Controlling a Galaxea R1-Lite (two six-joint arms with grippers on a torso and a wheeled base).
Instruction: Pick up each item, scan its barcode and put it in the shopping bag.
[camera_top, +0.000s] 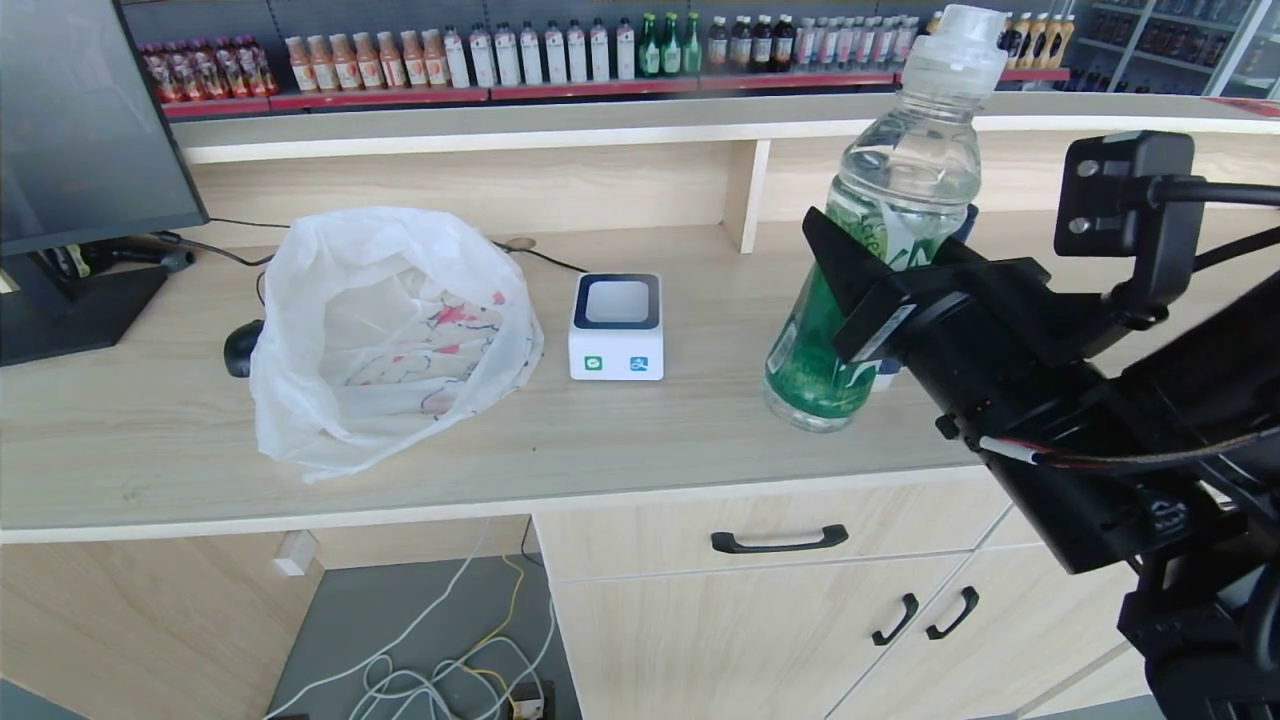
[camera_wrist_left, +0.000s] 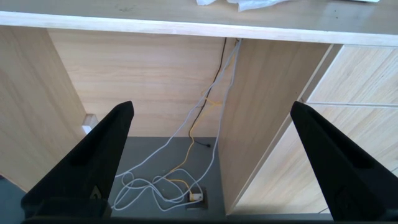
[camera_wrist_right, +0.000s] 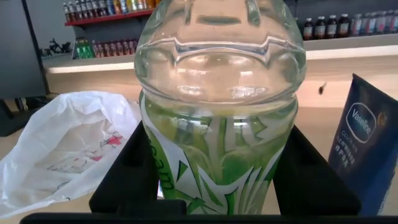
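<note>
Note that the right pincer (camera_top: 885, 295) grips the green-labelled bottle (camera_top: 900, 170) around its middle. The bottle is slightly tilted over the right part of the counter (camera_top: 650, 430). You find the scanner (camera_top: 616, 325) mid-counter, between the bottle and the white shopping bag (camera_top: 390, 320) toward the left end. The left pincer (camera_wrist_left: 214, 168) hangs below the counter's front edge, spread wide and holding nothing.

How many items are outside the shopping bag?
2: a bottle held in the right tool, and a blue box on the counter beside it. Others may be hidden.
</note>
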